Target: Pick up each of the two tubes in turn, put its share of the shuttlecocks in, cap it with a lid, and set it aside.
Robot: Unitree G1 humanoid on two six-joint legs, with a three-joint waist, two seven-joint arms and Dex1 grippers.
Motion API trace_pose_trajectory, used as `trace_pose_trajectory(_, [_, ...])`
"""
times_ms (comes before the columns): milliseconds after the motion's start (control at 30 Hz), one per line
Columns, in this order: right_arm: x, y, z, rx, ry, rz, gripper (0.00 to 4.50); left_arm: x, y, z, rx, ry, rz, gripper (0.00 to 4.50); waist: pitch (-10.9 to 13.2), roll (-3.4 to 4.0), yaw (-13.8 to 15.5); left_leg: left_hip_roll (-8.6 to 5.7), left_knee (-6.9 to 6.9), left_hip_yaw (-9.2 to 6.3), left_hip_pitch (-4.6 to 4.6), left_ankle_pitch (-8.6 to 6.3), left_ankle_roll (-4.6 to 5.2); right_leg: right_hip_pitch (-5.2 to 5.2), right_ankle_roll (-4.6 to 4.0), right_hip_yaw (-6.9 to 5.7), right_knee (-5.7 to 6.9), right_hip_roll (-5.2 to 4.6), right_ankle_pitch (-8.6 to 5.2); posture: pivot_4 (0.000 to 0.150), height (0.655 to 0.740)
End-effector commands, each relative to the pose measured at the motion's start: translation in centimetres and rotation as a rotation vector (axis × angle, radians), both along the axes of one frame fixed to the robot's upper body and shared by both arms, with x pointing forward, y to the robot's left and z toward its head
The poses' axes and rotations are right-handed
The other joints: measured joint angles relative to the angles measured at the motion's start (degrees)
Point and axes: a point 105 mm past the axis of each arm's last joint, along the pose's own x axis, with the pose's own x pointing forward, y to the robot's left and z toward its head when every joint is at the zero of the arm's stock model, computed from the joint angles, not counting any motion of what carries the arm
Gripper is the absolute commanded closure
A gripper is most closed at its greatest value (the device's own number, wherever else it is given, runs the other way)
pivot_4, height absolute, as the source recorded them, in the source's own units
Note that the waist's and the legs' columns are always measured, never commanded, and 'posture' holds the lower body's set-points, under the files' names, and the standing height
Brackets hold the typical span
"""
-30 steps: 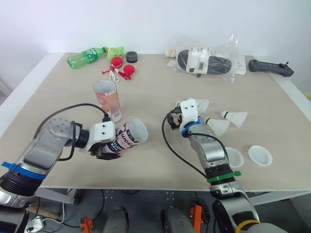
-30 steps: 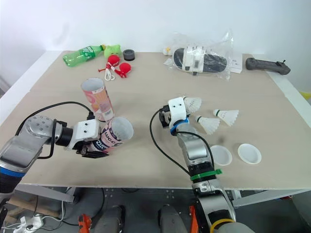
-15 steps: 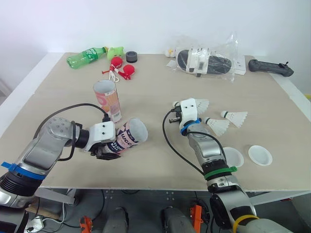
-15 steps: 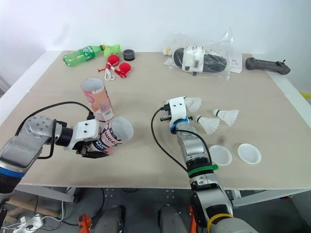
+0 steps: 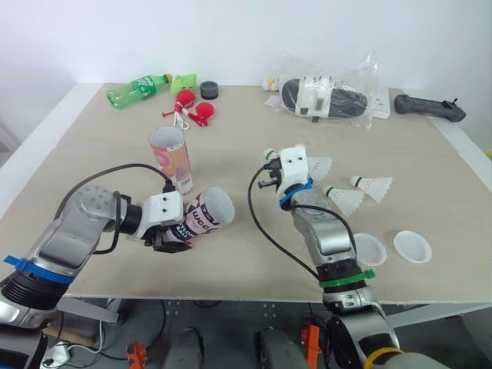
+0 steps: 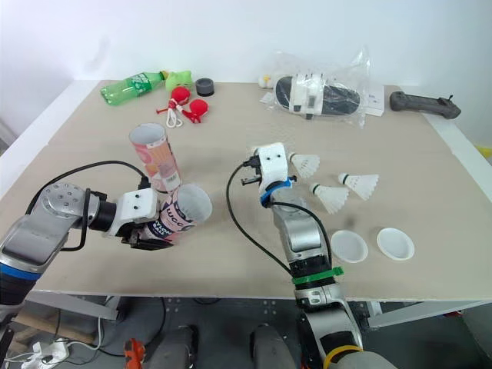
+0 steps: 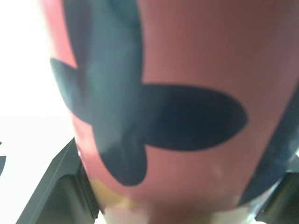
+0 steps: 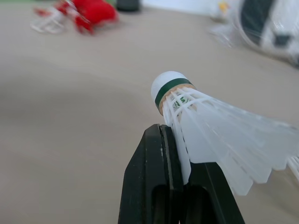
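Shuttlecock (image 8: 205, 128) in hand: your right gripper (image 8: 180, 148) had its fingers clamped on the feather skirt, with the cork nose pointing forward beyond the fingertips. It appeared to be raised just off the table (image 5: 231, 138) near the middle. To the left, your left gripper (image 5: 173, 234) was closed around the lower body of the tube (image 5: 204, 217). The tube was tilted, its open mouth facing right toward the shuttlecock but well apart from it. The second tube (image 5: 171, 157) stood upright just on its far side. Three more shuttlecocks (image 5: 344, 199) lay to the right of the held one, and two white lids (image 5: 411, 246) rested near the right front edge.

The step in hand looked to be loading the first shuttlecock. It called for you to turn the cork toward the mouth and line it up with the tube's axis. You needed to feed it in nose first, letting go only once the skirt was inside the rim. A light grip would spare the feathers, and a steady left arm would avoid knocking the upright tube.
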Motion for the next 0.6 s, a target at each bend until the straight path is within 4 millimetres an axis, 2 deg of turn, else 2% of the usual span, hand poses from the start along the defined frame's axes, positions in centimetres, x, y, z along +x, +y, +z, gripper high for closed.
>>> trace_pose_trajectory(33, [-3.4,3.0,4.8,-0.008,-0.154,0.235,4.36,-0.9,-0.8,-1.4,0.001,0.044,-0.029,1.35,0.0,0.0,0.0,0.0,0.0,0.0,0.01,0.0,0.0,0.0,0.0,0.0,0.0,0.0,0.0,0.15,0.74])
trace_pose_trajectory(67, [-4.8,3.7,5.8,-0.045,-0.209,0.337,4.36,-0.9,-0.9,-1.4,-0.001,0.046,-0.032,1.35,0.0,0.01,0.1,0.0,0.0,-0.01,0.0,0.0,0.0,0.0,-0.01,0.0,0.0,0.0,0.0,0.15,0.74])
trace_pose_trajectory(133, [-7.5,3.9,7.2,-0.098,-0.272,0.514,4.36,-1.0,-1.0,-1.4,-0.002,0.046,-0.032,1.35,0.0,-0.01,0.1,-0.04,0.01,-0.02,0.0,0.0,0.0,0.05,-0.01,0.01,-0.02,-0.03,-0.07,0.15,0.74])
trace_pose_trajectory(233, [-10.5,1.9,8.1,-0.239,-0.261,0.721,4.36,-1.0,-1.0,-1.6,-0.002,0.051,-0.034,1.35,0.1,0.1,0.5,-0.07,0.01,-0.02,-0.01,0.0,0.0,0.05,0.01,0.03,-0.03,-0.05,-0.08,0.15,0.74])
trace_pose_trajectory(300, [-11.9,1.2,8.0,-0.314,-0.212,0.814,4.36,-0.9,-1.1,-1.7,-0.002,0.052,-0.035,1.35,0.0,-0.04,0.3,-0.12,0.08,0.04,-0.14,0.0,0.0,0.08,0.1,0.1,-0.06,-0.11,-0.18,0.15,0.74])
trace_pose_trajectory(467, [-13.5,0.5,6.6,-0.486,-0.091,0.924,4.36,-0.6,-1.3,-1.7,-0.006,0.051,-0.037,1.35,0.0,0.11,0.4,-0.07,0.03,0.03,-0.08,-0.01,0.02,0.1,0.0,0.08,-0.05,-0.04,-0.25,0.15,0.74])
trace_pose_trajectory(600, [-13.3,1.0,5.7,-0.555,-0.079,0.918,4.36,-0.5,-1.4,-1.8,-0.011,0.052,-0.039,1.35,0.0,0.1,0.5,-0.12,0.1,0.04,-0.1,-0.01,0.02,0.11,0.04,0.11,-0.08,-0.1,-0.23,0.15,0.74])
